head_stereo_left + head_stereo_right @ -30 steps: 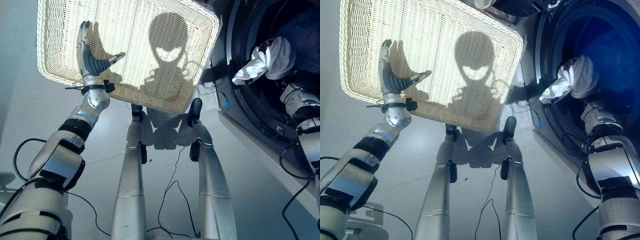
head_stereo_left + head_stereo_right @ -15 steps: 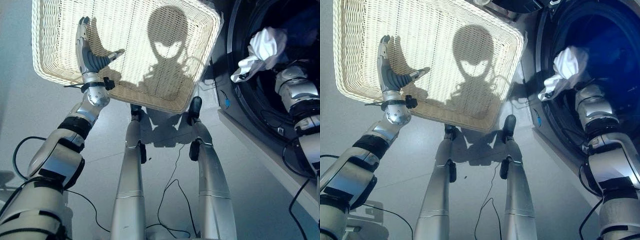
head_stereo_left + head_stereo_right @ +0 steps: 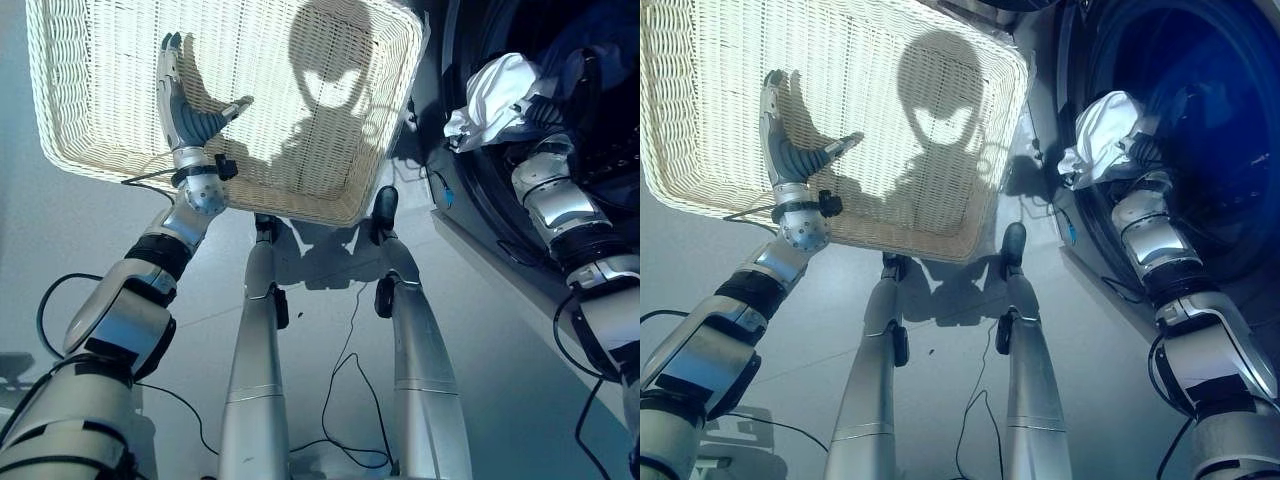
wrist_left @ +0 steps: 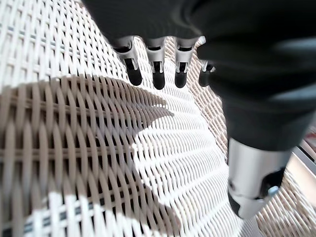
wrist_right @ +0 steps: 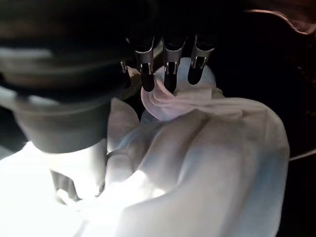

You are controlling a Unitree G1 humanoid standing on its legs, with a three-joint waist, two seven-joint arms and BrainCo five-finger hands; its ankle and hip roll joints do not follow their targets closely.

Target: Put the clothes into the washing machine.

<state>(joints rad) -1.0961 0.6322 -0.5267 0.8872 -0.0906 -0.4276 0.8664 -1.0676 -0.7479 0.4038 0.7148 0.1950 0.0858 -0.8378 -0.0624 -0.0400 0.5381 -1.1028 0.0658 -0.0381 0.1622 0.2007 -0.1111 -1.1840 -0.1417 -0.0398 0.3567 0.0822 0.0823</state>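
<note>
A: Over on the left, the left hand hangs above the wicker basket, fingers straight and relaxed, holding nothing, parked clear of the work, I'd say.

B: And on the right, the right hand has its fingers spread against the white garment at the washing machine opening, not gripping it.

I saw a smooth pale grey floor under the whole scene, lit hard from above so that sharp dark shadows fell across it. Along the right side a light grey sill or ledge ran diagonally over the floor. No walls, windows or furniture could be made out.
</note>
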